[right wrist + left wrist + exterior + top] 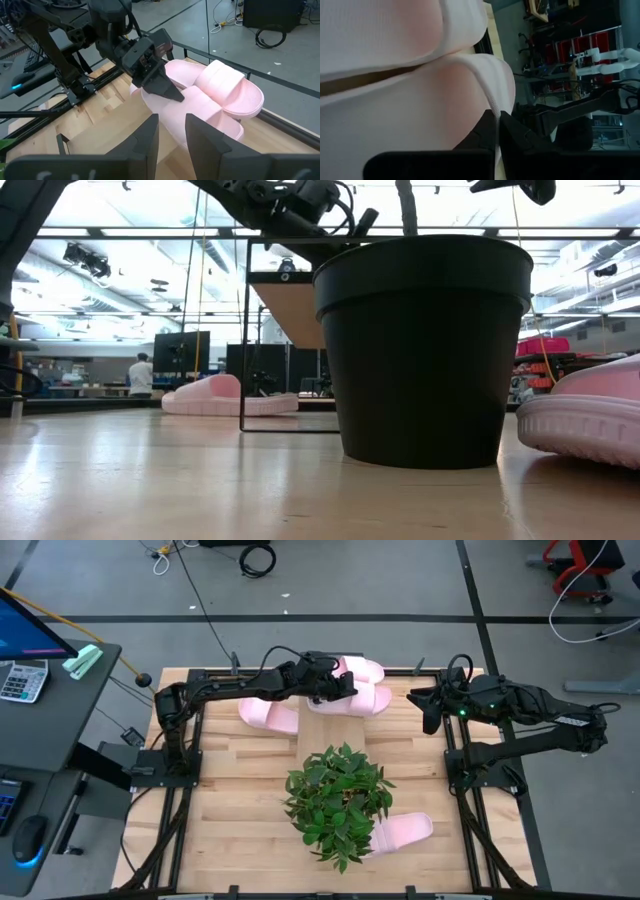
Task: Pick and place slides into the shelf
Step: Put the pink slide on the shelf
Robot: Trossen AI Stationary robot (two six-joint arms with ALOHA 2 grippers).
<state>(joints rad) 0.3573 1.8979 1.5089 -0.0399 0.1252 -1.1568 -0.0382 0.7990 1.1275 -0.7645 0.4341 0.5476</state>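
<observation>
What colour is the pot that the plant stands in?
The pot is plain black, with no pattern; it shows best in the low view.

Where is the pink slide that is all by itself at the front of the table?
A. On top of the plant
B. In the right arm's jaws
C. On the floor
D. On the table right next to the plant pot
D: the lone slide lies flat on the table beside the potted plant.

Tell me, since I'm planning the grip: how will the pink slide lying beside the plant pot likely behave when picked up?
The slide looks like thick moulded foam, so it is probably light and slightly squashy rather than floppy. Its flat sole in the low view suggests that it won't roll. The plant pot stands close beside it, so a push could nudge the pot.
</observation>
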